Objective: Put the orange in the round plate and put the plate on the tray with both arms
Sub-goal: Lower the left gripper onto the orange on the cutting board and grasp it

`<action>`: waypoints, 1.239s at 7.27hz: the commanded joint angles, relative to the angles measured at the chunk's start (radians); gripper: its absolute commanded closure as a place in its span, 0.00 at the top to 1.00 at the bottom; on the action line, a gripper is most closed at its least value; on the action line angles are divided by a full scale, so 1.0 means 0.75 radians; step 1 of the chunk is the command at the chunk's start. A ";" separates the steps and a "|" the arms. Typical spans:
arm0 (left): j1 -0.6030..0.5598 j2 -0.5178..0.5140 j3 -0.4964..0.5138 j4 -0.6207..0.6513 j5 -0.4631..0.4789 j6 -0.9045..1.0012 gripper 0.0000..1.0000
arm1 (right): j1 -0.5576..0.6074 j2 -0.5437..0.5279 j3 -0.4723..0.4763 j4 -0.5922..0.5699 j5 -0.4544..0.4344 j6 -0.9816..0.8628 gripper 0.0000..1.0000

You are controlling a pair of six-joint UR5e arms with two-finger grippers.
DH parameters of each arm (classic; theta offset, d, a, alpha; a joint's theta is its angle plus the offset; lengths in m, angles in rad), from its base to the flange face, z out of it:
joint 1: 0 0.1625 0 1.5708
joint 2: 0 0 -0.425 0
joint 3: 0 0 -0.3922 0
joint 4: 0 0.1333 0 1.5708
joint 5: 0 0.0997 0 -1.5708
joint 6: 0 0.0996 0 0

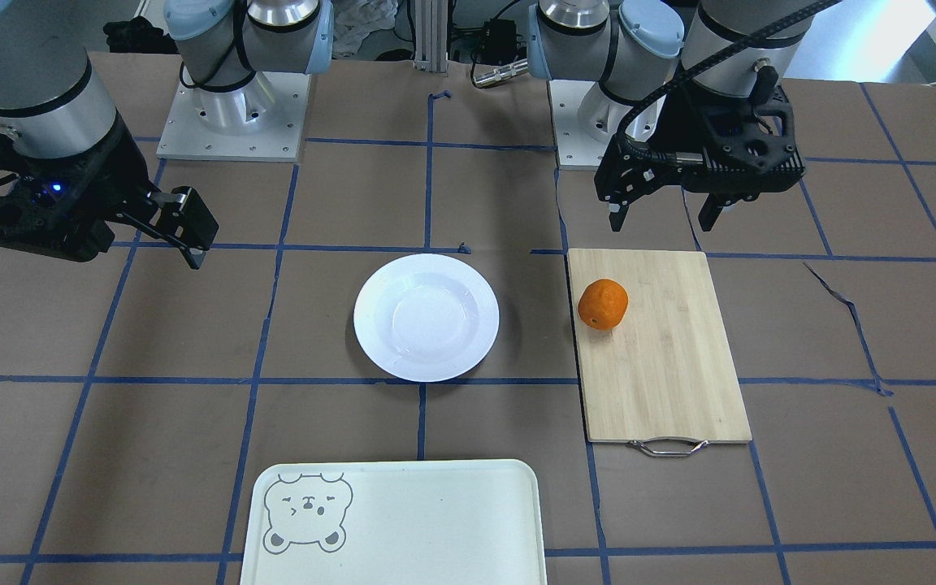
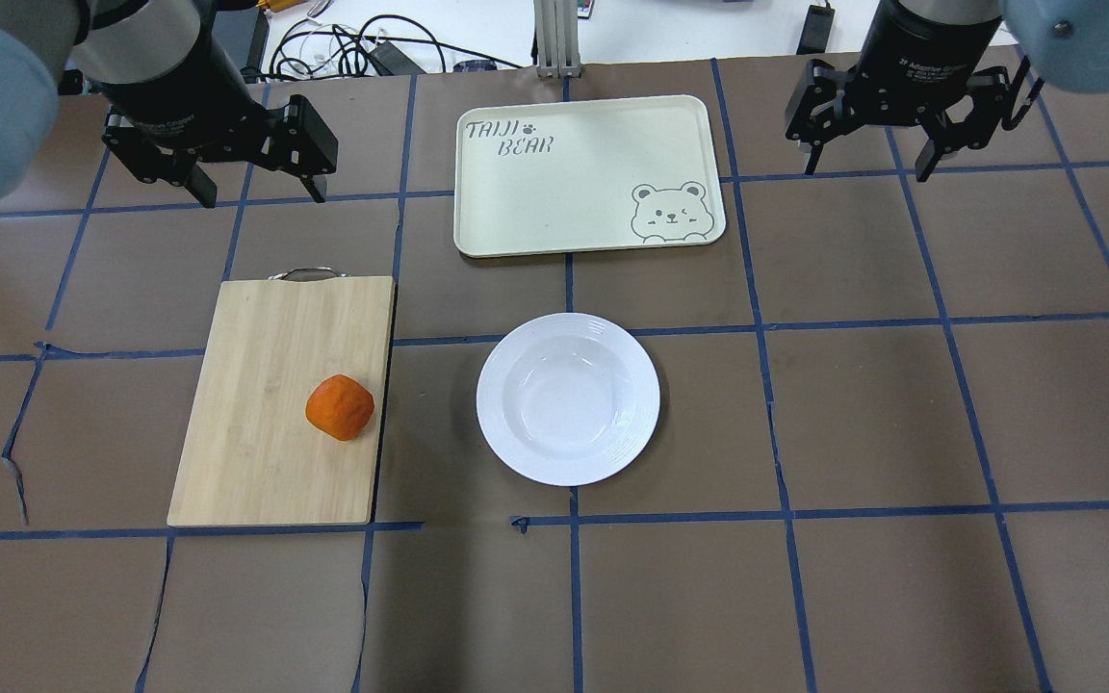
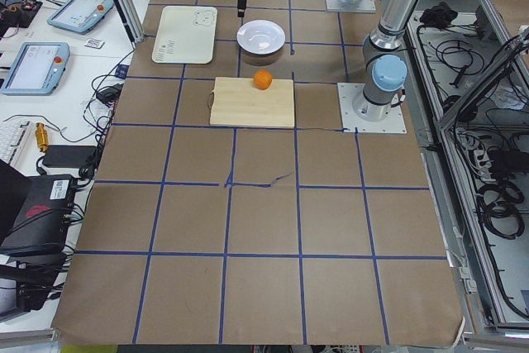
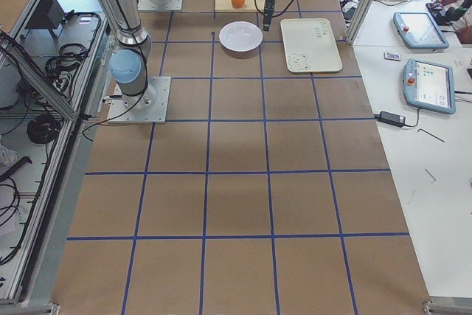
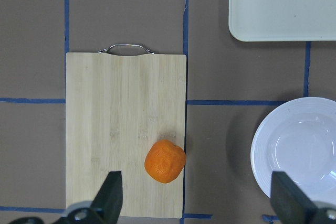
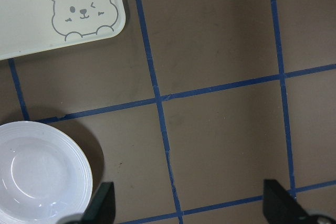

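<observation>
The orange [image 2: 340, 407] lies on a bamboo cutting board [image 2: 256, 423], near the board's edge on the plate's side. The white round plate [image 2: 568, 398] sits empty at the table's middle. Beyond it, on the far side from the robot's base, lies the cream tray [image 2: 574, 183] with a bear face in one corner. My left gripper [image 2: 261, 192] hangs open and holds nothing, high over the table near the board's handle end. In the left wrist view the orange [image 5: 165, 161] lies between the fingers [image 5: 110, 195], far below. My right gripper [image 2: 867, 171] is open and empty, to the right of the tray.
Brown paper with blue tape lines covers the table. The cutting board's metal handle [image 1: 668, 446] points away from the robot. Both arm bases [image 1: 232, 114] stand at the robot's edge of the table. Cables and tablets [image 4: 431, 82] lie on side benches.
</observation>
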 commanded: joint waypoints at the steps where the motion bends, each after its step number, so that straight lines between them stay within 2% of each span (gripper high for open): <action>1: -0.009 -0.037 -0.004 -0.077 0.023 0.206 1.00 | 0.000 0.001 0.002 -0.001 -0.002 0.006 1.00; 2: -0.007 -0.045 -0.043 -0.173 0.031 0.362 1.00 | 0.000 0.003 0.002 -0.001 -0.002 -0.008 1.00; 4: -0.003 -0.082 -0.238 -0.158 0.057 0.546 1.00 | 0.000 0.005 0.002 -0.001 0.002 -0.013 1.00; 5: -0.003 -0.113 -0.345 -0.070 0.080 0.675 1.00 | 0.000 0.003 0.002 -0.001 -0.002 -0.011 1.00; 7: -0.003 -0.199 -0.531 0.203 0.223 0.846 1.00 | 0.000 0.003 0.002 -0.001 0.004 -0.011 1.00; 8: -0.005 -0.227 -0.586 0.324 0.225 0.848 1.00 | 0.000 0.003 0.006 -0.001 0.002 -0.009 1.00; 9: -0.003 -0.246 -0.587 0.378 0.225 0.838 1.00 | 0.000 0.003 0.020 -0.001 0.004 -0.009 1.00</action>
